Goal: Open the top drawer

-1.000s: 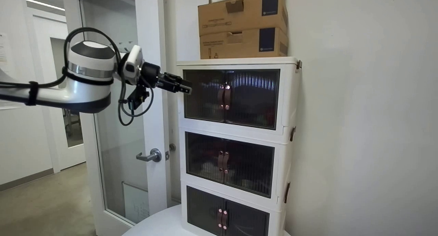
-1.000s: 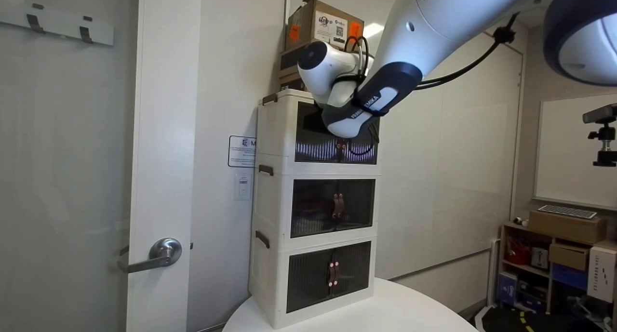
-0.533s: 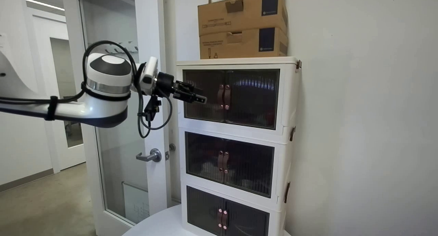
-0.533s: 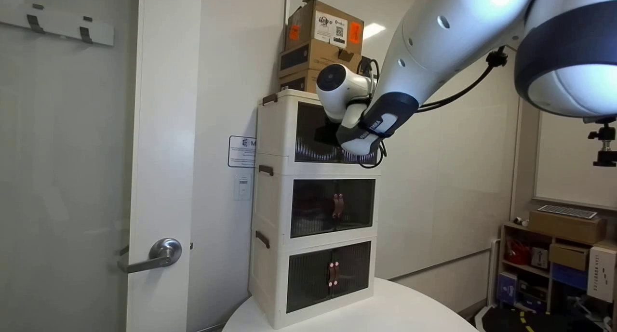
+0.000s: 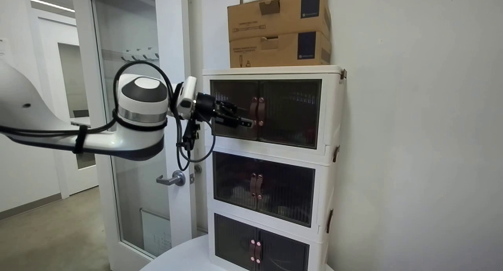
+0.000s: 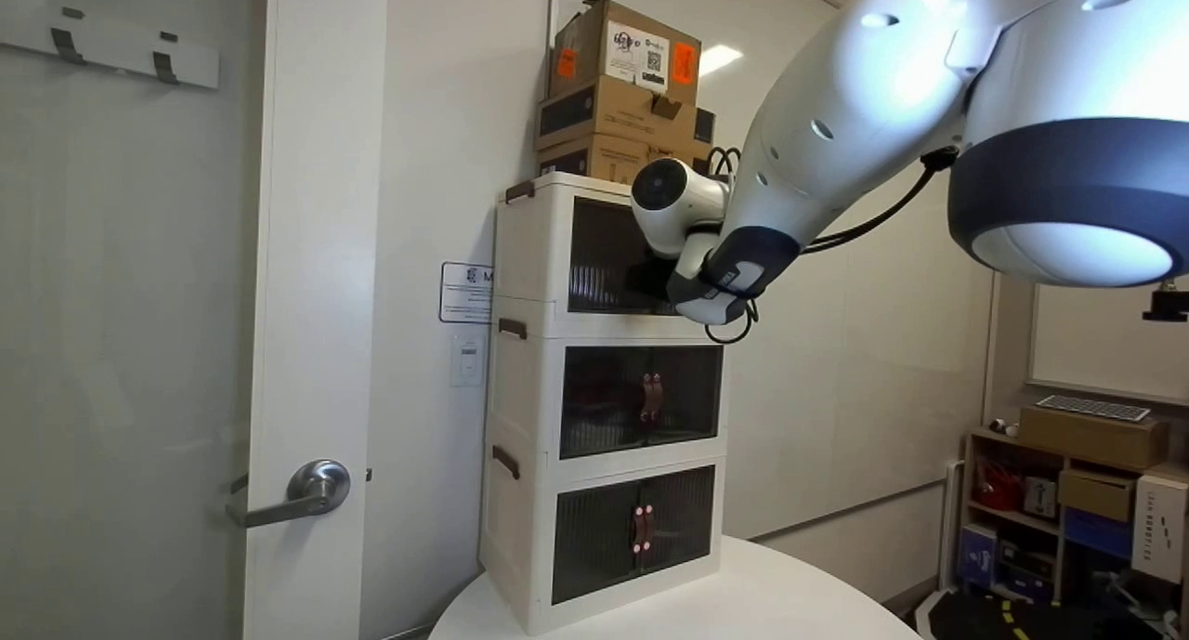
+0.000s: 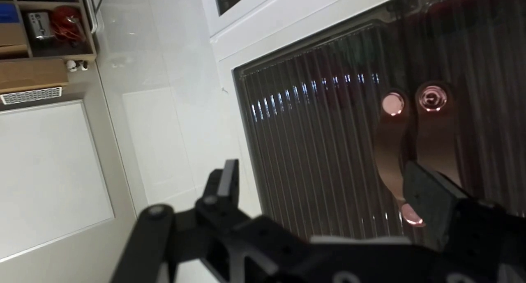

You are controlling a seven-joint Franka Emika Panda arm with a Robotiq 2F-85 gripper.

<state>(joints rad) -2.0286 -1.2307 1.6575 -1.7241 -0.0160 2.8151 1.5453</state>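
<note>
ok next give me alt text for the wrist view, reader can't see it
The open gripper faces the closed top drawer, dark and ribbed, its brown strap handles partly hidden by one finger. At left, upside down, are a whiteboard and a shelf.

The arm (image 6: 836, 162) blocked part of the top drawer (image 6: 608, 254) in an exterior view! Wrist view: the hand (image 7: 322, 178) partly covered a handle (image 7: 436, 135)! Both exterior views cropped the near edge of the bench (image 6: 799, 598)!

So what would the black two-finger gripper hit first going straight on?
Likely the top drawer's smoky ribbed translucent door, unless one finger catches a brown curved strap handle first; depth unclear.
</note>
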